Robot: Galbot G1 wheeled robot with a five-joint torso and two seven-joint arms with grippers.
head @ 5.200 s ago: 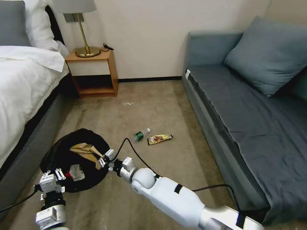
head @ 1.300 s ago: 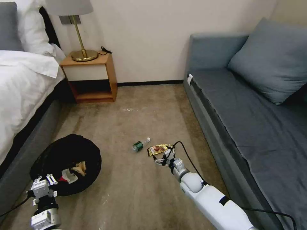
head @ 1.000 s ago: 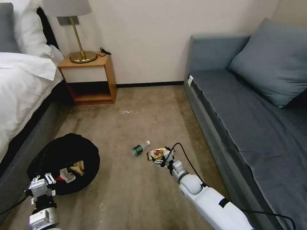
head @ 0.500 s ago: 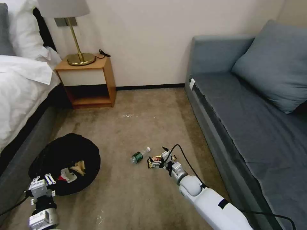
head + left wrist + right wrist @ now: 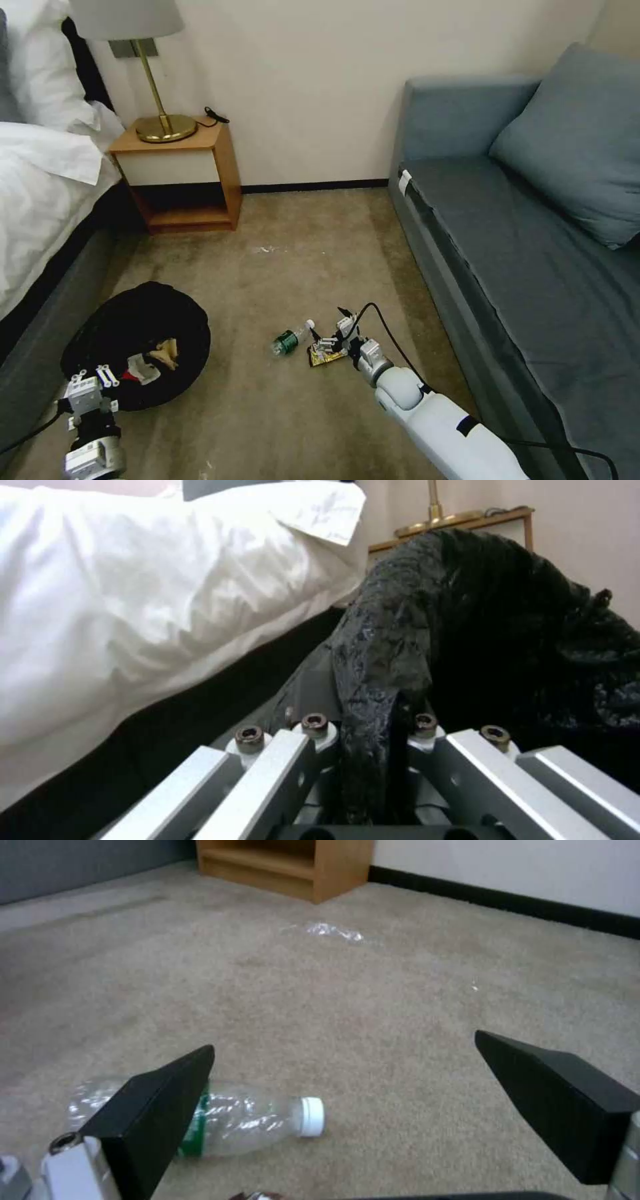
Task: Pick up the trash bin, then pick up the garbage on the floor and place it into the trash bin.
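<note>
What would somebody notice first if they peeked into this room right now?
Probably the right gripper, open and low over the snack packet on the carpet beside the sofa, with the bottle lying next to it. Then the trash bin by the bed, its black liner pinched by the left gripper, with paper scraps inside.

The yellow-brown foil snack packet lies half covered by the right gripper, its print too small to read. The round bin with the glossy black bag liner hides its white wall under the plastic, and the near rim is masked by the left gripper. In the left wrist view that liner swallows the bin's inside. The crumpled clear bottle with the green label sits partly behind a black fingertip.
</note>
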